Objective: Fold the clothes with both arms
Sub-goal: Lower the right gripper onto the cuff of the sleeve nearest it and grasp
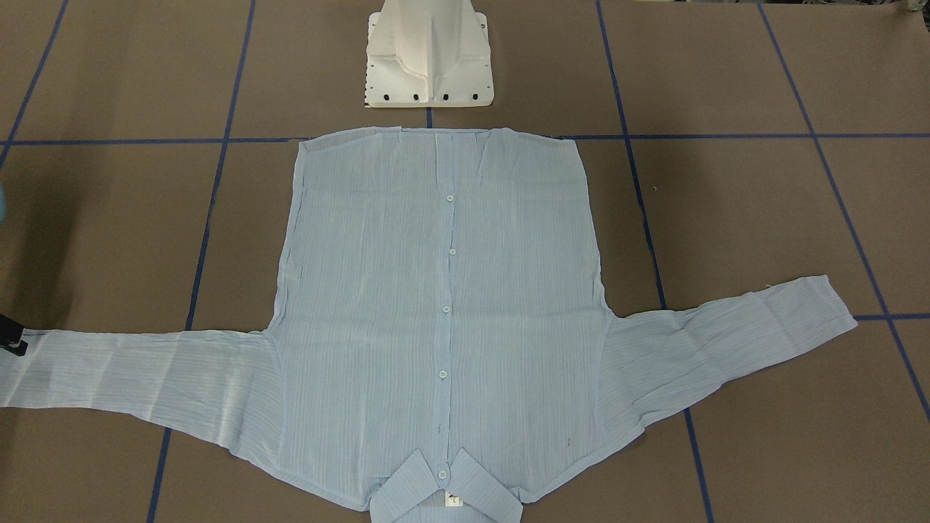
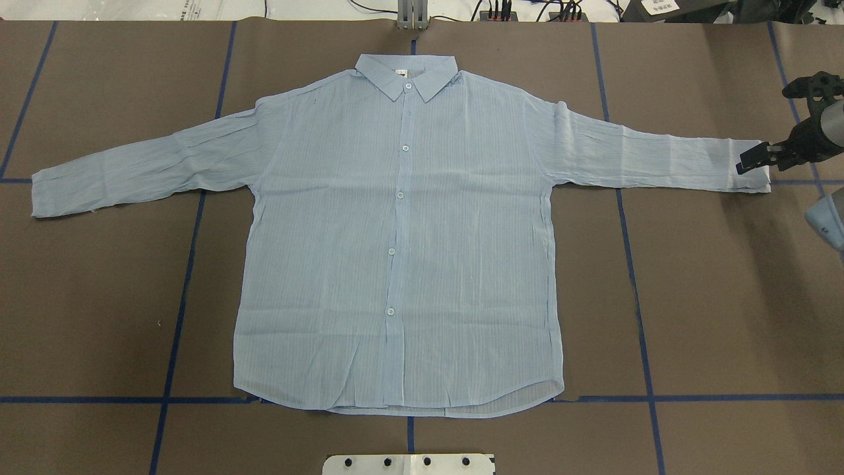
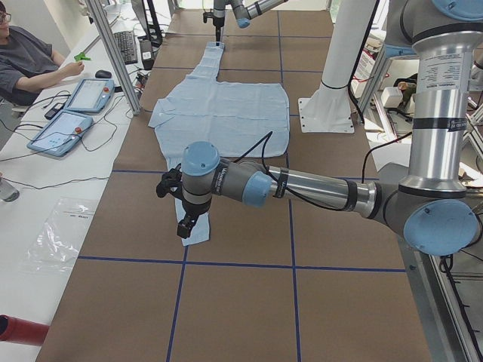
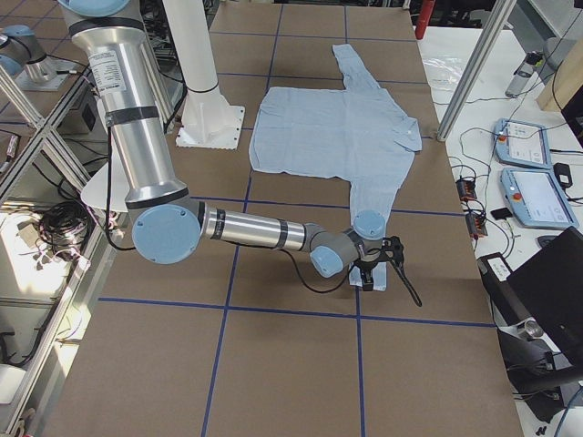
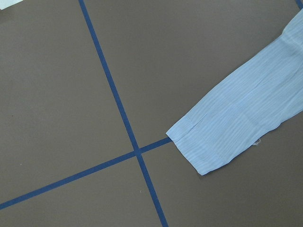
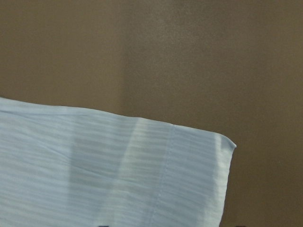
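The clothes are one pale blue striped shirt lying flat and buttoned side up, collar at the far side, both sleeves spread out. My right gripper is low at the right sleeve's cuff. The right wrist view shows that cuff very close and flat on the table, with dark fingertips far apart at the bottom edge, so the gripper is open. My left gripper hangs above the left cuff. It shows only in the exterior left view, so I cannot tell its state.
The brown table is crossed by blue tape lines. The white mounting pedestal stands just in front of the shirt's hem. A person sits at a side desk with tablets, behind an aluminium post.
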### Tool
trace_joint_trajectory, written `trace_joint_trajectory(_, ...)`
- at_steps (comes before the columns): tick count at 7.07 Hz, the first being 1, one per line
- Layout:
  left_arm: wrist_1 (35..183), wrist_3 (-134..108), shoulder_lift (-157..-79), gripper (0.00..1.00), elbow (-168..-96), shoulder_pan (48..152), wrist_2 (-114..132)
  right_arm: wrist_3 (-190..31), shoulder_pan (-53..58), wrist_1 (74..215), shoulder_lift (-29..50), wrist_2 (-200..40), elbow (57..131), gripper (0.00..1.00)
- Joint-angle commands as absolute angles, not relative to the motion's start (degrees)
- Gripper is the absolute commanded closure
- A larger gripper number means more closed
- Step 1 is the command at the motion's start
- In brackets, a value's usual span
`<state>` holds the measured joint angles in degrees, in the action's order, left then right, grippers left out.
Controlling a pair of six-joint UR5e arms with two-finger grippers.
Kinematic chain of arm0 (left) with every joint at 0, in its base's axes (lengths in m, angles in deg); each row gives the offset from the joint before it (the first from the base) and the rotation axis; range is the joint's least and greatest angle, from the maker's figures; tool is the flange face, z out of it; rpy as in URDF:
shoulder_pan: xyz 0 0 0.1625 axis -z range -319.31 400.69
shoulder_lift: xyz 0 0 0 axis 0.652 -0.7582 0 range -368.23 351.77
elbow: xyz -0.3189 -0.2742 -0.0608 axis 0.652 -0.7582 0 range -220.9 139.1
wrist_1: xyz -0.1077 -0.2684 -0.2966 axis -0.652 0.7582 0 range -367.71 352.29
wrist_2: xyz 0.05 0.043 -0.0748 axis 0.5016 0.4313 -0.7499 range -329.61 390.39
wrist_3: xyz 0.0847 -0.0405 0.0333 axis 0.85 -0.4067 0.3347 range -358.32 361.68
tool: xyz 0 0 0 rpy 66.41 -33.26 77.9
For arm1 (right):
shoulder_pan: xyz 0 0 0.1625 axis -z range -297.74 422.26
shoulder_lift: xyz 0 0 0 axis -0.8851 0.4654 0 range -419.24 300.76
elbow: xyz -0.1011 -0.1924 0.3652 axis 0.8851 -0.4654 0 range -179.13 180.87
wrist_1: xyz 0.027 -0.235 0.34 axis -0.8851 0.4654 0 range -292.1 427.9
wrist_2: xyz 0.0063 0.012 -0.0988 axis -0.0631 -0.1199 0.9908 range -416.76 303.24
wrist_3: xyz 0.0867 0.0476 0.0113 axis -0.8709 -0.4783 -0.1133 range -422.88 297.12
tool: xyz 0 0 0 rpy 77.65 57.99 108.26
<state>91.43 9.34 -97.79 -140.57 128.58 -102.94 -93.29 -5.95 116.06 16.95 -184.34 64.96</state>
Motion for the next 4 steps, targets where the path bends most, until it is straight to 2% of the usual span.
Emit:
trace_joint_trajectory(1,91.4,9.4,-97.8,0.00,-140.6,128.6,-102.9,-93.3,-5.9,116.1,17.2,-184.4,64.2,0.09)
trace_joint_trajectory(2,91.4,9.4,-97.8,0.00,-140.6,128.6,-102.9,-93.3,-5.9,116.1,17.2,-184.3,63.6,0.14)
trace_joint_trajectory(3,91.4,9.4,-97.8,0.00,-140.6,128.6,-102.9,-93.3,-5.9,116.1,17.2,-184.3,63.5,0.27)
trace_joint_trajectory(4,91.4,9.3,-97.8,0.00,-140.6,128.6,-102.9,-93.3,-5.9,116.2,17.2,-184.4,63.6,0.59)
